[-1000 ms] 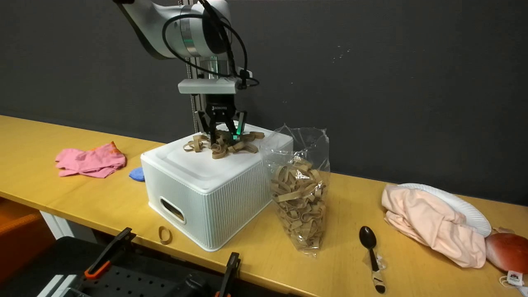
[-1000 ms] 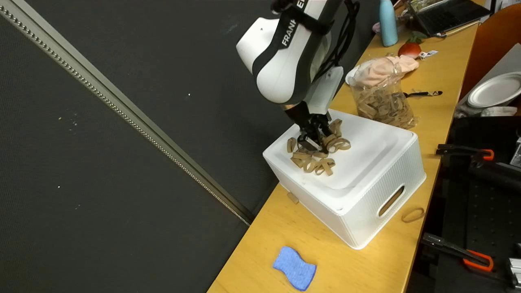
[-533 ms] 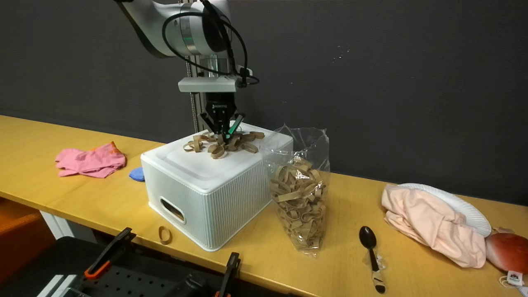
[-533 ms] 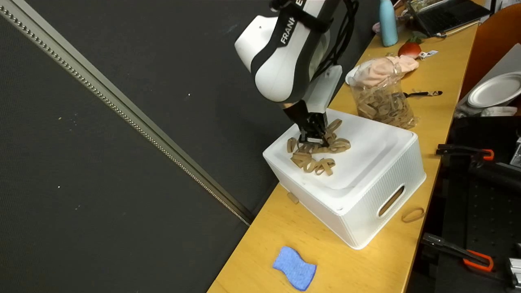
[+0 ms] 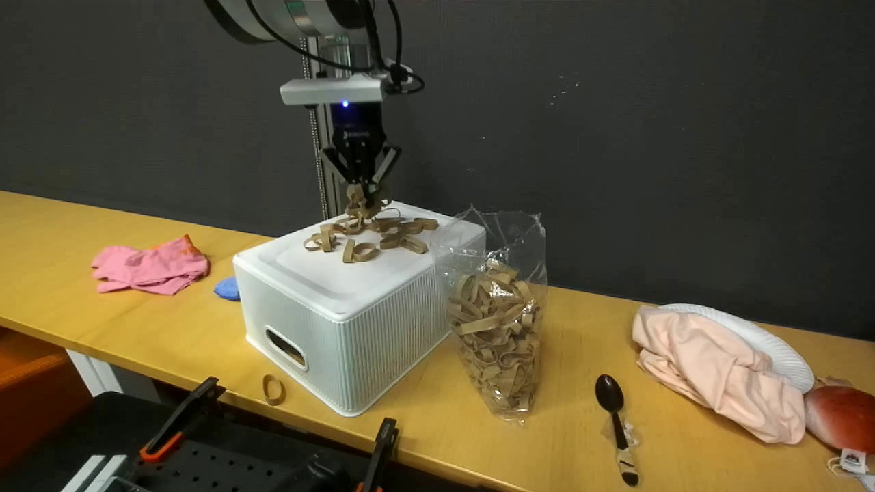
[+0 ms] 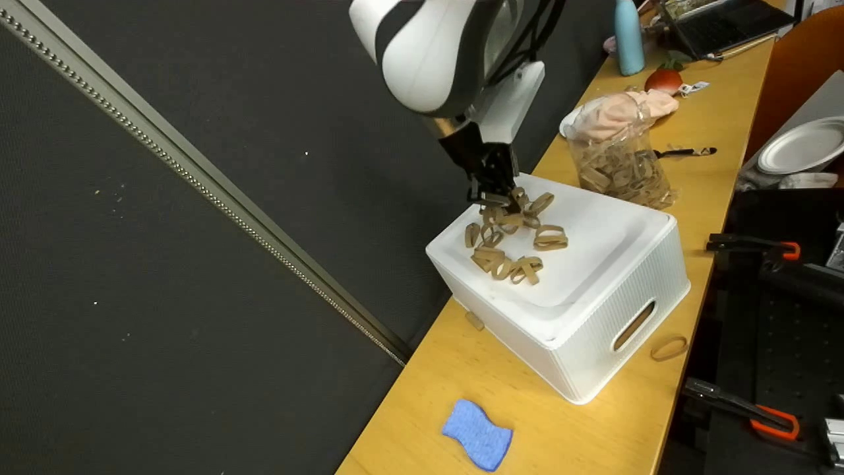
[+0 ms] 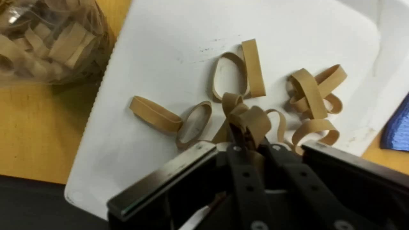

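Note:
My gripper point(image 5: 367, 189) is raised a little above a white ribbed box point(image 5: 389, 328), pointing down. Its fingers are drawn together on a clump of tan rubber bands point(image 7: 257, 123), which curl out past the tips in the wrist view. In an exterior view the clump point(image 5: 359, 205) hangs below the fingers; whether its lowest loops touch the pile cannot be told. More loose rubber bands point(image 6: 550, 237) lie around it on the box top. Two of these bands point(image 7: 254, 68) sit apart from the rest, side by side. How many are gripped is hidden.
Beside the box stands a clear bag of rubber bands point(image 5: 499, 335). One band point(image 5: 273, 389) lies near the table's front edge. Also on the table are a black spoon point(image 5: 609, 393), a peach cloth point(image 5: 718, 369), a pink cloth point(image 5: 150, 268) and a blue sponge point(image 6: 478, 435). A dark wall point(image 6: 231, 264) rises behind.
One second ago the fingers stood apart, down in the pile. They closed on several bands, and the arm has since risen, lifting the clump. Two bands lie separated at the pile's front.

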Robot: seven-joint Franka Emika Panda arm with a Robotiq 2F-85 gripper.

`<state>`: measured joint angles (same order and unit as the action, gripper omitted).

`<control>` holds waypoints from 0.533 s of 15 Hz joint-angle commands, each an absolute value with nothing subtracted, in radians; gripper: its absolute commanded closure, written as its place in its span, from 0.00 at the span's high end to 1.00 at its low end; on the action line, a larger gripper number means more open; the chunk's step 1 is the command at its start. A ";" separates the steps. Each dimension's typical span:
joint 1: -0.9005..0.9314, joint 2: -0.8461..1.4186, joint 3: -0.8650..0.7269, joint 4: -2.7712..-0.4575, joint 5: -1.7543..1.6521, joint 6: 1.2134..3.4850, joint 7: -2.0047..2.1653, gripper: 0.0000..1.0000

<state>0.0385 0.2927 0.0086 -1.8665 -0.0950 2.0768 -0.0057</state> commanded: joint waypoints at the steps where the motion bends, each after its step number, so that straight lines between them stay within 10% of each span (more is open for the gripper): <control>1: 0.039 0.145 -0.001 -1.907 -0.130 1.976 0.022 0.02; 8: -0.033 0.028 -0.047 -1.955 -0.118 1.898 0.041 0.02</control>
